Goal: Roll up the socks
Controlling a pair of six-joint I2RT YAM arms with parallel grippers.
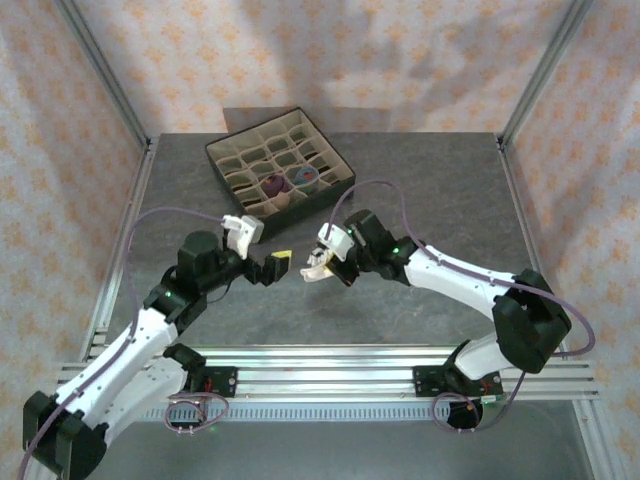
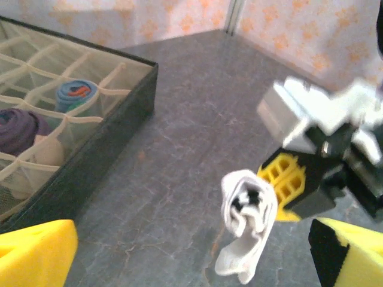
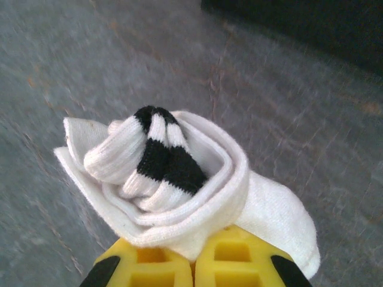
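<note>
right jaws clenched on one white sock point(image 3: 197, 209), left jaws released, three rolled socks point(image 2: 21, 128) point(image 2: 76, 95) in box point(image 2: 108, 158)

The grey marbled tabletop point(image 1: 450, 190) is enclosed by walls point(image 1: 330, 50) papered in a pale orange flower pattern (soft shadows are cast on the back one). Aluminium posts point(image 1: 102, 65) are set at the far corners.

Your left arm point(image 1: 120, 355) comes up from its base with the elbow bent and the wrist pointing right toward centre. Left gripper point(image 1: 274, 266): jaws spread wide (nothing between them). Your right arm point(image 1: 455, 272) folds in from the right side, wrist aimed left. Right gripper point(image 1: 318, 266): pinched tight on the white sock point(image 3: 173, 179). The two sets of tips face each other, near but apart.
</note>
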